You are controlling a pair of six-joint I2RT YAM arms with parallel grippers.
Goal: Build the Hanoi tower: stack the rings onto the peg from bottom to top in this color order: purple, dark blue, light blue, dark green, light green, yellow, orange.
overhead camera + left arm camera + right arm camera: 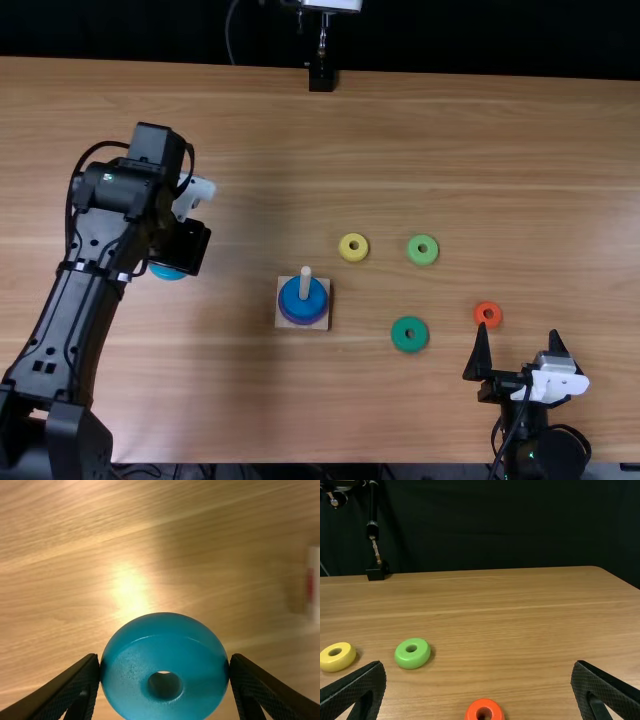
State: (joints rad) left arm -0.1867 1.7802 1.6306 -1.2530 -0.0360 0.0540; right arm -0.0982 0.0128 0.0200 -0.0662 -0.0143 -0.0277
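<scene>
Fingers come first: our left gripper (pixel 165 667) is closed on opposite sides of a smooth, rounded light blue ring (pixel 165 649), whose centre hole is in plain sight. We judge it light, stiff and a little slippery, unlikely to break, so we would keep this rim hold across its widest part and leave the hole free for the peg. Our right gripper (pixel 479 665) stands wide open and empty.

The light blue ring is left of the pale peg (pixel 305 283) on its square wooden base (pixel 325 282), where a dark blue ring (pixel 290 299) sits on a purple one (pixel 304 322). We take light blue as the next layer; a tilted approach might catch it on the peg.

Around us, the light brown wooden table (pixel 250 120) bears yellow (pixel 345 248), light green (pixel 413 249), dark green (pixel 400 334) and orange (pixel 480 314) rings. Past its far edge hangs black cloth (pixel 495 525).
</scene>
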